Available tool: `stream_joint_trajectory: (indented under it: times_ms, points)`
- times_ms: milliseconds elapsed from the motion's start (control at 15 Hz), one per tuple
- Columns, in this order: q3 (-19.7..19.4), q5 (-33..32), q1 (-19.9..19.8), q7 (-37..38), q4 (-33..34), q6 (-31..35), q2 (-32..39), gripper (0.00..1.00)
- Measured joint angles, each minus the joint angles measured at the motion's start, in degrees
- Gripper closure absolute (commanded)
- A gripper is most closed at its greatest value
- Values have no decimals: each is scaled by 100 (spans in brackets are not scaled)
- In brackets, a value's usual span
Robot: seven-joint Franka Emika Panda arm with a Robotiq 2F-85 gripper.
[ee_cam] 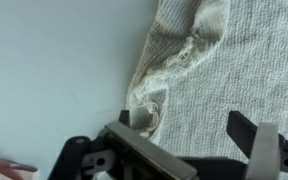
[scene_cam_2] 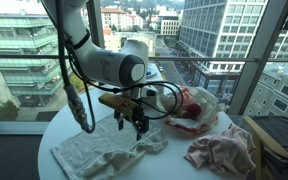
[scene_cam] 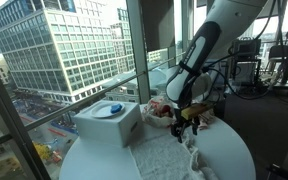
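Observation:
A white knitted towel point(ee_cam: 224, 70) lies rumpled on the round white table point(scene_cam_2: 174, 168). It is visible in both exterior views point(scene_cam_2: 104, 150) point(scene_cam: 164, 155). My gripper point(ee_cam: 184, 125) hangs just above the towel's bunched edge, open, with nothing between the fingers. Its left fingertip point(ee_cam: 125, 118) sits by a small fold of the towel, and the right fingertip point(ee_cam: 246, 128) is over flat cloth. In both exterior views the gripper point(scene_cam_2: 134, 122) point(scene_cam: 189, 122) points straight down over the towel.
A pinkish crumpled cloth point(scene_cam_2: 222, 150) lies beside the towel. A clear bag with red contents point(scene_cam_2: 191, 108) sits behind the gripper. A white box point(scene_cam: 107, 125) with a blue object point(scene_cam: 114, 108) on top stands at the table's edge. Windows surround the table.

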Motion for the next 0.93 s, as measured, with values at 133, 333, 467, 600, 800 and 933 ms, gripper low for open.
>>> stream_joint_trajectory:
  times_ms: [133, 333, 467, 600, 800, 933]
  points:
    - [-168, -206, 23, 186, 122, 324, 117, 0]
    - [-418, -493, 90, 425, 346, 728, 458, 0]
    - [-593, -650, 181, 599, 525, 925, 755, 0]
    - [-735, -691, 275, 738, 734, 1044, 1075, 0]
    - [-851, -691, 363, 869, 1081, 1104, 1503, 0]
    - [-884, -687, 387, 939, 1296, 1105, 1710, 0]
